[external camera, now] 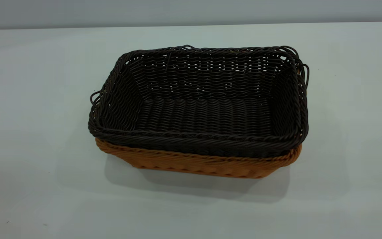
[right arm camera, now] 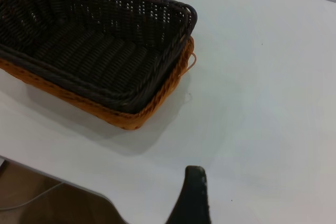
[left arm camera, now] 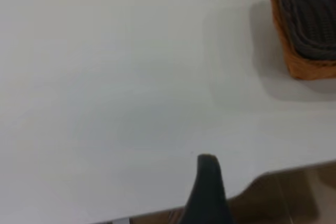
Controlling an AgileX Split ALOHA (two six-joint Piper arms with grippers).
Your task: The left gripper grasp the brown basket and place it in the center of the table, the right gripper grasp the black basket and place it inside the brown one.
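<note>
The black basket (external camera: 204, 109) sits nested inside the brown basket (external camera: 197, 164) in the middle of the table (external camera: 31, 132). Only the brown rim and lower wall show beneath the dark one. Both baskets also show in the right wrist view, black (right arm camera: 89, 51) inside brown (right arm camera: 126, 116), and at the edge of the left wrist view (left arm camera: 304, 64). My left gripper (left arm camera: 262, 182) is off to the side over bare table near its edge, with one finger (left arm camera: 208, 187) showing and nothing held. My right gripper (right arm camera: 239, 187) is clear of the baskets, with one finger (right arm camera: 193, 198) showing, empty. Neither arm appears in the exterior view.
The table edge and brown floor (left arm camera: 294, 192) lie close under the left gripper. The table edge also shows in the right wrist view (right arm camera: 63, 184). A grey wall (external camera: 191, 11) runs behind the table.
</note>
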